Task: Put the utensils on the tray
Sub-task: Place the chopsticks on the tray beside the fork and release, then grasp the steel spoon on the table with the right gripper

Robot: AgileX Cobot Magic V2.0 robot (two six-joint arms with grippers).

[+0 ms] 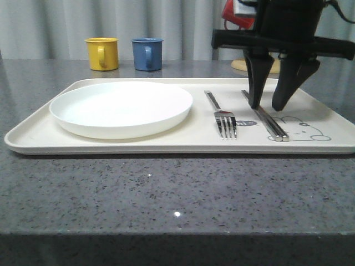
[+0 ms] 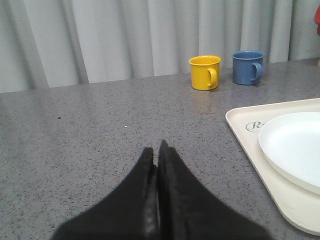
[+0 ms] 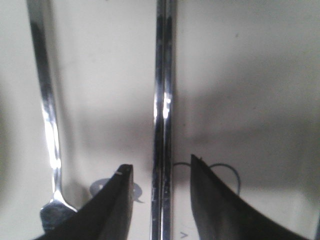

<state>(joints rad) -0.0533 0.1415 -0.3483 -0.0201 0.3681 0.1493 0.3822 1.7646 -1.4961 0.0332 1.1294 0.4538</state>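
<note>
Cream tray (image 1: 111, 145) is seen on the grey stone table (image 1: 166, 194); white plate (image 1: 121, 108) is set on its left half. Fork (image 1: 222, 115) and chopsticks (image 1: 266, 117) are laid side by side on the right half, apart, chopsticks over the rabbit drawing (image 1: 305, 130). Right gripper (image 1: 267, 104) is held spread, its fingers straddling the chopsticks, nothing pinched. Left gripper (image 2: 156, 152) is pressed together, empty, over bare table beside the tray. Yellow mug (image 1: 102, 53) and blue mug (image 1: 147, 54) are stood behind the tray.

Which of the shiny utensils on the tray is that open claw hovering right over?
The chopsticks: they lie between the right gripper's open fingers, while the fork lies off to one side.
</note>
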